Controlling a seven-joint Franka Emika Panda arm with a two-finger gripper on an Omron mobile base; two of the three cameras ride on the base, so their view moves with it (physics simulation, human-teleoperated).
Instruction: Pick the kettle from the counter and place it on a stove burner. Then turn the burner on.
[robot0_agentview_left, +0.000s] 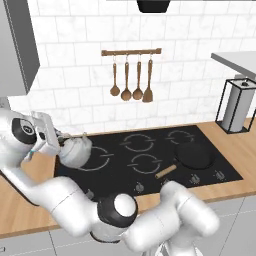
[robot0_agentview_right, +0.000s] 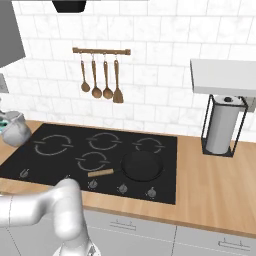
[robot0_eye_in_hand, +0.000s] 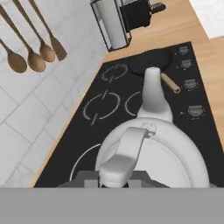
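In the left base view the white arm rises from the lower right, bends low across the front of the counter (robot0_agentview_left: 235, 145), then doubles back up at the far left, where the hand points sideways toward the cooktop (robot0_agentview_left: 150, 155). The gripper (robot0_agentview_left: 59, 141) meets the kettle (robot0_agentview_left: 76, 150) there, and the kettle hangs above the left end of the black glass, to the left of the stove burner (robot0_agentview_left: 97, 161) with the largest rings. A dark frying pan (robot0_agentview_left: 194, 155) with a wooden handle sits on the right side, well apart from the kettle.

In the right base view a bent arm link crosses the lower left corner. The kettle (robot0_agentview_right: 14, 131) appears at the left edge, at the cooktop's left end; the picture's edge cuts off the hand.

In the hand view the camera looks down along the kettle (robot0_eye_in_hand: 153, 148), spout pointing away toward the pan (robot0_eye_in_hand: 151, 61). The fingers seem pinched on the kettle's handle near the bottom edge, though the contact itself is partly hidden.
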